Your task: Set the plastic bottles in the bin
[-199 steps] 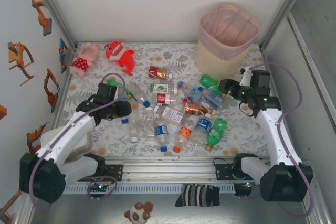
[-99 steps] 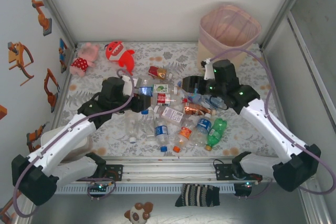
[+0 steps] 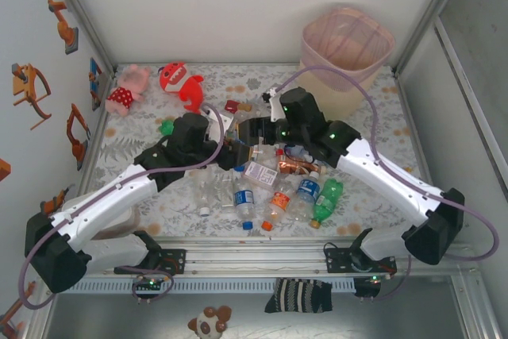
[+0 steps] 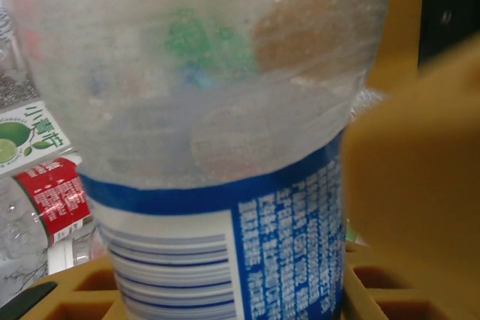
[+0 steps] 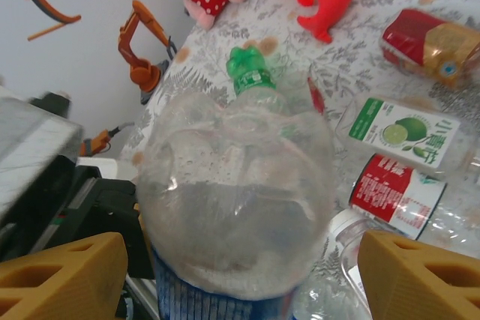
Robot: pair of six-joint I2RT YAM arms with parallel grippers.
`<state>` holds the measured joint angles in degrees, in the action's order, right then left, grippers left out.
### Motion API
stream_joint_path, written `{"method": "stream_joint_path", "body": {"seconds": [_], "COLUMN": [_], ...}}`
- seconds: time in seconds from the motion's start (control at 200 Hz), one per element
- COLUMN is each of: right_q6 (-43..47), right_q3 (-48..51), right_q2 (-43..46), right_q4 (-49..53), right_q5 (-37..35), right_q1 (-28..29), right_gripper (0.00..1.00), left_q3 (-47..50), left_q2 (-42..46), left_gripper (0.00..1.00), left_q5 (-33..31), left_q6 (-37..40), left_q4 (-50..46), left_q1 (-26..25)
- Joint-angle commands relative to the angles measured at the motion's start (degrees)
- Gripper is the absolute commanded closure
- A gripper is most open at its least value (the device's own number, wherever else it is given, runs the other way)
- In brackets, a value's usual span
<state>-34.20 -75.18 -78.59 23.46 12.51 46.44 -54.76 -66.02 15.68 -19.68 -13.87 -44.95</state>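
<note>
A clear plastic bottle with a blue label (image 4: 225,110) is held over the middle of the table (image 3: 242,142), and my left gripper (image 4: 240,260) is shut on its labelled part. My right gripper (image 5: 240,275) faces it from the other side. Its yellow fingers (image 5: 64,279) stand open on either side of the bottle's round end (image 5: 236,200), with gaps showing. In the top view the left gripper (image 3: 226,152) and right gripper (image 3: 252,129) meet tip to tip. Several more plastic bottles (image 3: 278,188) lie below them. The pink and cream bin (image 3: 347,41) stands at the far right.
A pink plush (image 3: 127,89) and a red plush (image 3: 181,83) lie at the far left. A green-capped bottle (image 5: 251,76), a lime-label bottle (image 5: 405,133) and a red-label one (image 5: 394,192) lie under the right wrist. White walls close in the table on three sides.
My left arm has carried the blue-label bottle right, to the middle. My right arm has swung left from beside the bin and brought its open jaws around the bottle's end.
</note>
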Motion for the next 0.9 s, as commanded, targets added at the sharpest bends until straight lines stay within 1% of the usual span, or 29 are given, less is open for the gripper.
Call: {"method": "stream_joint_path", "body": {"seconds": [0.0, 0.22, 0.346, 0.606, 0.726, 0.896], "right_q6": [-1.94, -4.17, -4.56, -4.83, -4.57, -4.43], "right_q3": [-0.36, 0.02, 0.83, 7.19, 8.55, 7.17], "right_q2": [-1.19, -2.21, -1.38, 3.46, 5.41, 6.13], "right_q4": [-3.77, -4.87, -5.52, -15.29, -17.09, -15.53], "right_q5": [0.44, -0.70, -2.65, -4.69, -6.08, -5.67], "right_q1": [1.43, 2.12, 2.10, 2.12, 2.17, 2.14], "right_gripper": [0.22, 0.30, 0.25, 0.25, 0.25, 0.36], "left_q3": [-2.25, -2.08, -1.35, 0.79, 1.50, 0.82], "left_q2": [-0.07, 1.13, 2.19, 4.71, 5.51, 5.34], "left_gripper": [0.56, 0.56, 0.56, 0.56, 0.55, 0.55], "left_q5": [1.17, -0.16, -0.30, 2.32, 3.26, 1.52], "left_q6": [1.22, 1.66, 2.03, 1.76, 1.70, 1.75], "left_q4": [2.85, 2.92, 3.54, 7.09, 8.42, 7.29], "left_q1": [-1.61, -2.25, -2.29, -2.34, -2.34, -2.42]}}
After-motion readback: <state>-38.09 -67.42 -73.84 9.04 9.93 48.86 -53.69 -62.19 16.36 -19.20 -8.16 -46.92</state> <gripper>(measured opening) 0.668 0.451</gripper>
